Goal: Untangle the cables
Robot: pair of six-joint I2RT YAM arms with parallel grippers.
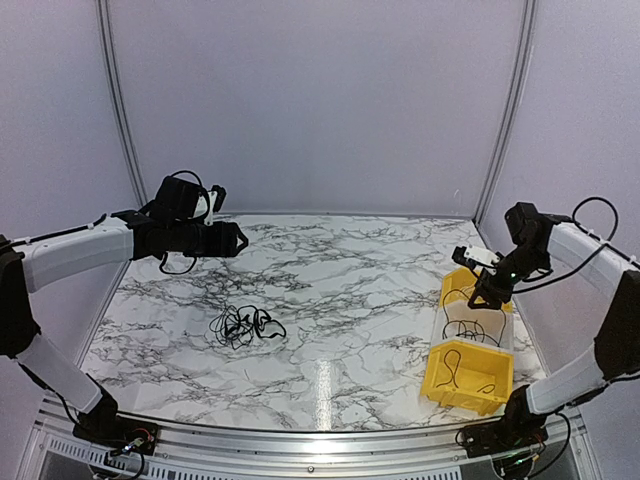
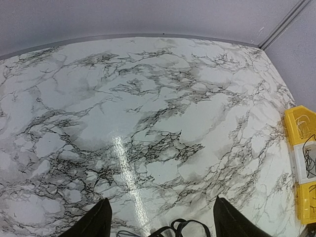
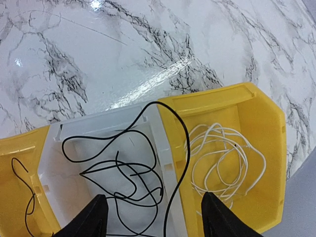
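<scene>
tabletop (image 1: 350, 270): glossy fake-marble, white with grey-black veins, and a couple of light glare streaks on it
room: plain pale walls (image 1: 300, 100) all round, grey strips (image 1: 118, 100) running up the corners, and a silver metal rail (image 1: 320, 440) along the near edge by the arm bases
left fingers (image 2: 96, 222): spread wide with nothing in them, held up off the tabletop over its far left part
black tangle (image 1: 245, 325): loose knot of thin black cables lying flat on the tabletop, below the left fingers and back toward the arm bases; in the left wrist view a couple of loops (image 2: 185, 224) peek in between the two fingers
right fingers (image 3: 89, 219): also apart, gripping nothing, hanging just above the bins (image 1: 470, 385)
bins: three in a row (yellow, white, yellow) at the right side of the tabletop, right under the right fingers
black cable (image 3: 121, 173): sprawled in the white bin (image 3: 52, 163) below the gap between the right fingers, with one long loop draped over the wall into the yellow bin (image 3: 256, 118)
white cable (image 3: 219, 163): loosely coiled in that yellow bin, beyond one right finger
short black cable (image 3: 27, 187): in the other yellow bin (image 3: 12, 158), beyond the opposite finger
</scene>
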